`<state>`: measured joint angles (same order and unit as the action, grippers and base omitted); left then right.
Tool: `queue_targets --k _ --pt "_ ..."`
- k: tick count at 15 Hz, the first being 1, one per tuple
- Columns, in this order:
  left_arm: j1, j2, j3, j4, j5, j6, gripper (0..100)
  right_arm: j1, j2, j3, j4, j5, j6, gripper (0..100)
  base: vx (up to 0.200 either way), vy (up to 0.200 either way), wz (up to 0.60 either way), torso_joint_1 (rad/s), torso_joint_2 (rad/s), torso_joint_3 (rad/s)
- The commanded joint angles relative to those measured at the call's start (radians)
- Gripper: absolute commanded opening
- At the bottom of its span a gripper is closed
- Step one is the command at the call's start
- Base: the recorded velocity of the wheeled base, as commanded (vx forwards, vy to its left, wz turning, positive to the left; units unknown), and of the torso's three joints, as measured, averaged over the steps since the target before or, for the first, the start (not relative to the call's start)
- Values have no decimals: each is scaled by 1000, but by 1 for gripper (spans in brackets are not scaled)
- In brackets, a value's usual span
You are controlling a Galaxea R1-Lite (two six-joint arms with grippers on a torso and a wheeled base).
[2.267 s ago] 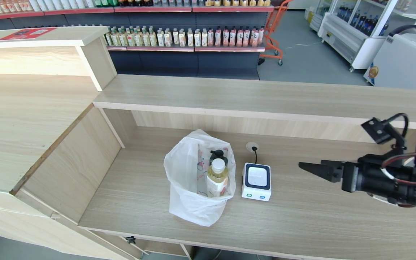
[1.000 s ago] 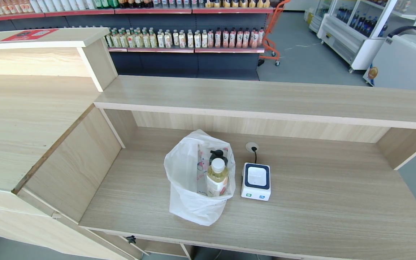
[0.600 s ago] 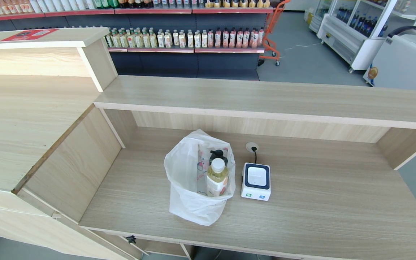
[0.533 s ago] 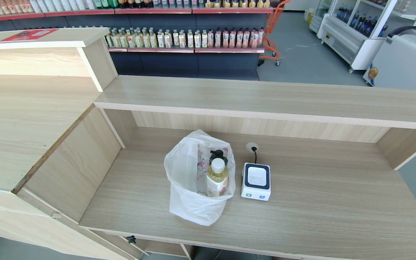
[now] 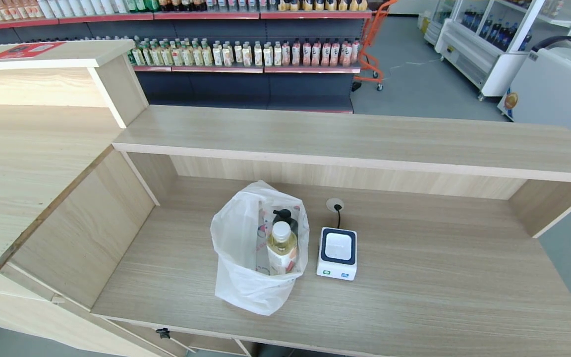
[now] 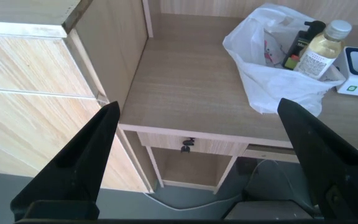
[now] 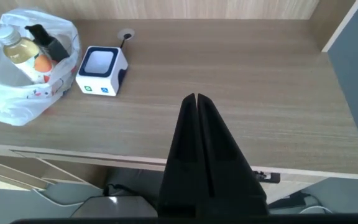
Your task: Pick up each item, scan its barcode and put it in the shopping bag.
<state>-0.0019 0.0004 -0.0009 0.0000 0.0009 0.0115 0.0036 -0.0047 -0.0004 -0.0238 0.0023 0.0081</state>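
Wood-grain counter (image 5: 439, 287) stretches rightward past shopping bag (image 5: 246, 277) and scanner (image 5: 337, 253) as we hold our left gripper (image 6: 197, 106) spread wide, right gripper (image 7: 196, 97) pressed together, near its front edge.

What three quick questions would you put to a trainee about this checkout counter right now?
1. True or false: the scanner stands on the counter, to the robot's right of the shopping bag.
2. How many bottles show their tops inside the bag? A) none B) two C) five
3. Fill in: the right gripper is shut; the left gripper is ____.
Key: 1 true; 2 B; 3 open.
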Motion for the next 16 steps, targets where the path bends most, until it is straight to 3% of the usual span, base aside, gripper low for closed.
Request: queue_targets --k 1,16 --pt "-1 0 -1 0 1 -4 100 -1 5 0 -1 1 0 0 0 -200 0 -2 2 7" --pt "-1 0 1 0 -1 -4 100 -1 5 0 -1 1 3 0 13 0 0 0 0 0"
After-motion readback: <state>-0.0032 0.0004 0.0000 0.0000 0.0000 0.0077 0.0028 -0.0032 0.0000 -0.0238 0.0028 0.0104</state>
